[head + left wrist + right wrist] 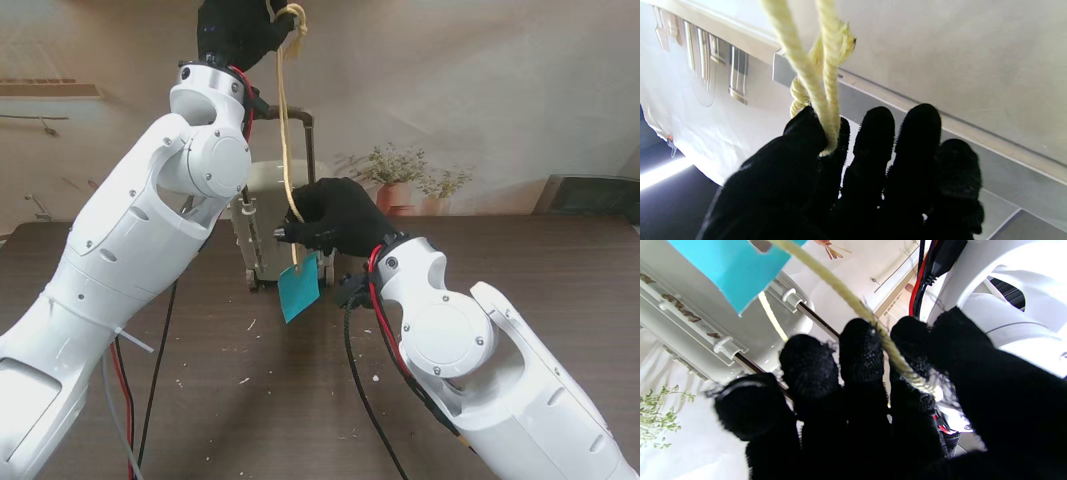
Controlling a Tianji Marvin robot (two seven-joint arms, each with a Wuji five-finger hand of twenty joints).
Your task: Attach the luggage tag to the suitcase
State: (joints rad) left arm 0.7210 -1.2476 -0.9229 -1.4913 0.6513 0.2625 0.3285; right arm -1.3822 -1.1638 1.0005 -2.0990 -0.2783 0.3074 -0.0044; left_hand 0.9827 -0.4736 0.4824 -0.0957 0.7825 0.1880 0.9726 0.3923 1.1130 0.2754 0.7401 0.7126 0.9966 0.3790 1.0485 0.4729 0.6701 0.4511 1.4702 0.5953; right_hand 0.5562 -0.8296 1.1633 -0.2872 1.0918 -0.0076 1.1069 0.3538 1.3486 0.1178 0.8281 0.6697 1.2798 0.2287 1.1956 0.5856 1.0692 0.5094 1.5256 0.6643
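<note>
- The luggage tag (299,285), a teal card, hangs tilted in the air over the table, just in front of the suitcase and touching nothing but its cord.
- The cord (284,130) is pale yellow rope; it runs from the tag up through the right hand and on to the left hand high above, with a knot near its top end.
- The suitcase (268,215) is small and cream-coloured, standing upright on the far middle of the table, partly hidden behind the right hand; its dark telescopic handle (303,120) is raised.
- The right hand (338,217), in a black glove, is closed on the cord just above the tag, the rope passing between its fingers (861,346) in the right wrist view.
- The left hand (238,30), also gloved black, is raised well above the suitcase and pinches the upper end of the cord between thumb and forefinger; the other fingers (918,133) stand straight beside them.
- The table (270,400) is dark brown wood grain, sprinkled with small pale crumbs or scraps too small to identify.
- Beyond the table is a light printed backdrop showing potted plants (410,180) to the right and a shelf (50,90) at the far left.
</note>
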